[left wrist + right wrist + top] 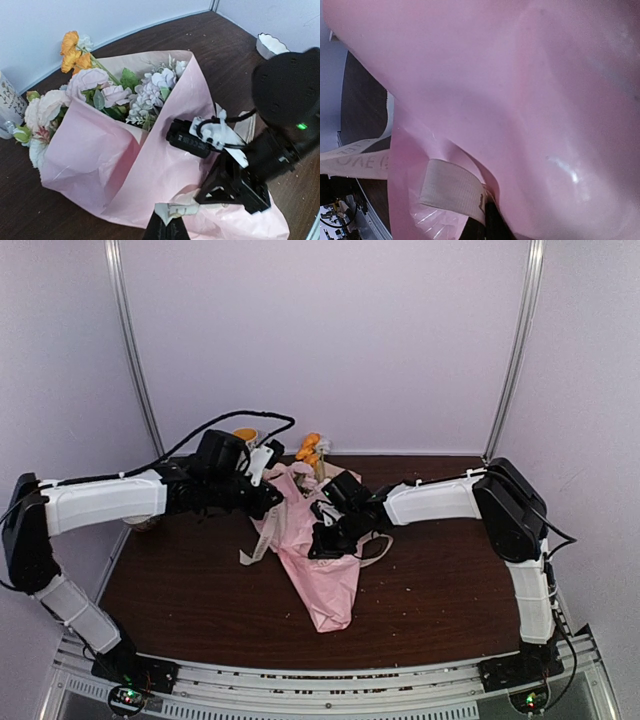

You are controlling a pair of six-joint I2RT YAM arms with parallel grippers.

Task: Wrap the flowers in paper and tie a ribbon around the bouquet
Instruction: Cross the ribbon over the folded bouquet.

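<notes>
counted one left arm (105, 502), one right arm (435, 502), two end effectors, one bouquet (325, 585), one ribbon (254, 544), one mug (7, 107) and two white dishes.

found the bouquet lying on its side at the middle of the surface (450, 600), narrow end toward the arm bases, blooms toward the back wall. saw the flowers (150, 90) spilling from the wide end of the paper (150, 170): orange ones furthest out, then pink, white and lilac.

found the left end effector (167, 222) closed, with a folded cream bit of the ribbon pinched at its tips beside the paper's edge. found the right end effector (325, 538) closed as well and pressed into the middle of the cone. could not tell whether it gripped the ribbon band by its finger or only touched it.

took in a dark brown wooden surface with small pale specks, pale lilac walls (330, 340), metal posts (135, 360) at the back corners and a slotted rail (330, 680) along the near edge.

saw little but pink paper from the right wrist. found the mug cut off at the frame edge and the ribbon's printed letters only partly legible.
</notes>
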